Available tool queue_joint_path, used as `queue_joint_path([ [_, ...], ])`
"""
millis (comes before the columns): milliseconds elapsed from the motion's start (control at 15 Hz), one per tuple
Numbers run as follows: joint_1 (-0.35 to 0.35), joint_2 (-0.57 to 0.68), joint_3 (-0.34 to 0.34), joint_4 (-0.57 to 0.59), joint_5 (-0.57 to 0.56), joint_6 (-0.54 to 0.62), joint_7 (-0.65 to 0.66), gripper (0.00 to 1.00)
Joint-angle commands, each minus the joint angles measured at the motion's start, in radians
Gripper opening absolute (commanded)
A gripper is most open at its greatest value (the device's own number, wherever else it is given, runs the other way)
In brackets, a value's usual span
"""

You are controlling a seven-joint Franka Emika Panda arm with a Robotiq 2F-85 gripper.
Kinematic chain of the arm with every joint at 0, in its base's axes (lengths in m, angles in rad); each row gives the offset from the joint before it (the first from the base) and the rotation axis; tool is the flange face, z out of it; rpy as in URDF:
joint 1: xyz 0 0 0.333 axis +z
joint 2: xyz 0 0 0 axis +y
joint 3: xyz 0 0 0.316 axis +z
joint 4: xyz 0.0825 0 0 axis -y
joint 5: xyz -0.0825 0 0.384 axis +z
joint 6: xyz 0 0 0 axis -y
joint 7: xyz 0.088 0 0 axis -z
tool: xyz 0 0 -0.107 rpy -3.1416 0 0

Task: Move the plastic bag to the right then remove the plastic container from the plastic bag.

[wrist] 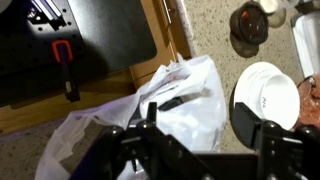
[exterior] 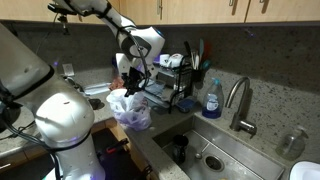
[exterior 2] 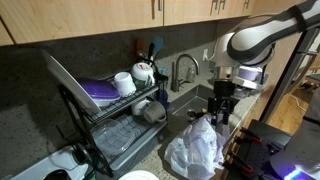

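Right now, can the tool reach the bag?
Probably yes: the tool hangs open just above the bag, with nothing between them in both exterior views; the rack stands well aside.

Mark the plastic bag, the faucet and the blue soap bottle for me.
plastic bag [exterior: 130,110]: in an exterior view, on its crumpled white middle.
faucet [exterior: 244,122]: in an exterior view, on the lower neck near its base.
blue soap bottle [exterior: 211,100]: in an exterior view, on the bottle's body.
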Motion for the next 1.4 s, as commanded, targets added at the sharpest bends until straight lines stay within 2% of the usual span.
queue_joint_path([
  [0,0.071,-0.19,0.062,-0.01,-0.038,-0.156,0.088,1.0],
  [333,0.174,-0.301,0.156,0.012,-0.025,-0.324,0.082,1.0],
  [400,0.191,-0.303,0.176,0.01,-0.024,-0.331,0.065,0.97],
  [467,0.204,-0.304,0.193,0.005,-0.019,-0.331,0.05,0.74],
  [600,0.233,-0.299,0.229,-0.002,-0.018,-0.314,0.023,0.68],
  [867,0.266,-0.29,0.303,-0.024,-0.031,-0.247,-0.014,0.36],
  [1067,0.27,-0.289,0.365,-0.045,-0.045,-0.143,0.024,0.13],
  [1133,0.263,-0.269,0.387,-0.038,-0.054,-0.094,0.038,0.07],
  [1200,0.224,-0.272,0.436,-0.037,-0.047,-0.065,0.038,0.01],
  [1333,0.19,-0.255,0.49,-0.04,-0.051,0.016,0.068,0.0],
])
